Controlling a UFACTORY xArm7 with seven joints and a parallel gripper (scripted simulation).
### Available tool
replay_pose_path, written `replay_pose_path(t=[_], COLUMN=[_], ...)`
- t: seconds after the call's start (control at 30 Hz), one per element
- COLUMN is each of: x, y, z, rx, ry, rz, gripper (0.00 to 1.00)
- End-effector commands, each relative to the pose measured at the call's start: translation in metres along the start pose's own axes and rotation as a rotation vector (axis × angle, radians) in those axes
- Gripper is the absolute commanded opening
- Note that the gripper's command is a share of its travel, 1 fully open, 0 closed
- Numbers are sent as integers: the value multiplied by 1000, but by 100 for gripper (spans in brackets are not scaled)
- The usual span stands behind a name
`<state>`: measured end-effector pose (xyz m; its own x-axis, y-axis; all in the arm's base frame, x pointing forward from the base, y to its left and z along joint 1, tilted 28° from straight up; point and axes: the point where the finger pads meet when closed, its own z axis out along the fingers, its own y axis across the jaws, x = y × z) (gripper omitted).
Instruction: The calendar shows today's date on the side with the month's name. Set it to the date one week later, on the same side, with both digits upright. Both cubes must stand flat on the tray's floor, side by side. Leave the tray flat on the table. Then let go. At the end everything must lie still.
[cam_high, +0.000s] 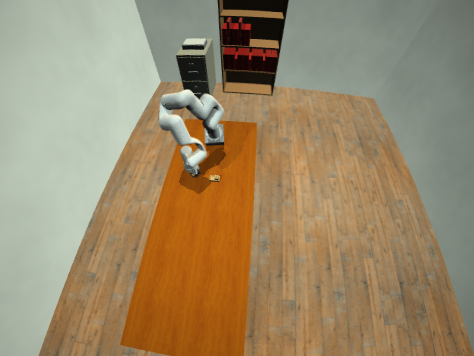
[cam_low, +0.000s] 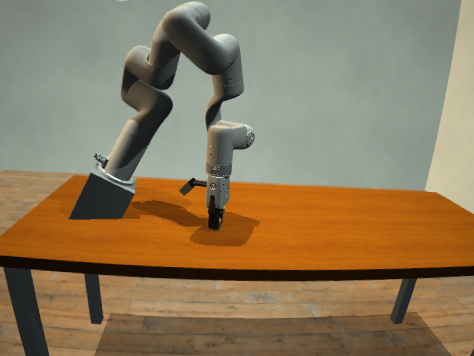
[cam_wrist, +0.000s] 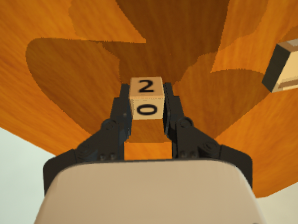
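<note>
Pincer (cam_wrist: 146, 107) fingers press both sides of a wooden cube (cam_wrist: 146, 98), gripping it low over the orange counter (cam_low: 325, 225); its faces show 2 and 0. Nearby to the right sits the tray (cam_wrist: 285, 67).

Two cubes (cam_wrist: 146, 98), one tray (cam_wrist: 286, 67), one table (cam_low: 350, 225).

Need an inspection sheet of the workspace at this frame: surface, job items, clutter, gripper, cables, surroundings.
Surface: orange wooden table, arm's shadow under the wrist.
Job's things: cube showing 2 and 0, off the tray; tray sits apart on the table, contents too small to read.
Clutter: nothing seen.
Gripper: gripper shut on the cube, fingers against its sides, low over the table.
Cables: nothing seen.
Surroundings: bookshelf with red binders, filing cabinet, plank floor.
</note>
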<state>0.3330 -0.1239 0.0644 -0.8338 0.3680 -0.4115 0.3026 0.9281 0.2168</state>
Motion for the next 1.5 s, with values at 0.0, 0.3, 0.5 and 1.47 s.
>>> replay_pose_path(t=[0.0,0.3,0.5,1.47], x=[-1,-1,-1,0], y=[0,0,0,0], z=[0,0,0,-74], rx=[1,1,1,1], ry=[-1,-1,-1,-1], rz=[0,0,0,0], gripper=[27,27,27,27])
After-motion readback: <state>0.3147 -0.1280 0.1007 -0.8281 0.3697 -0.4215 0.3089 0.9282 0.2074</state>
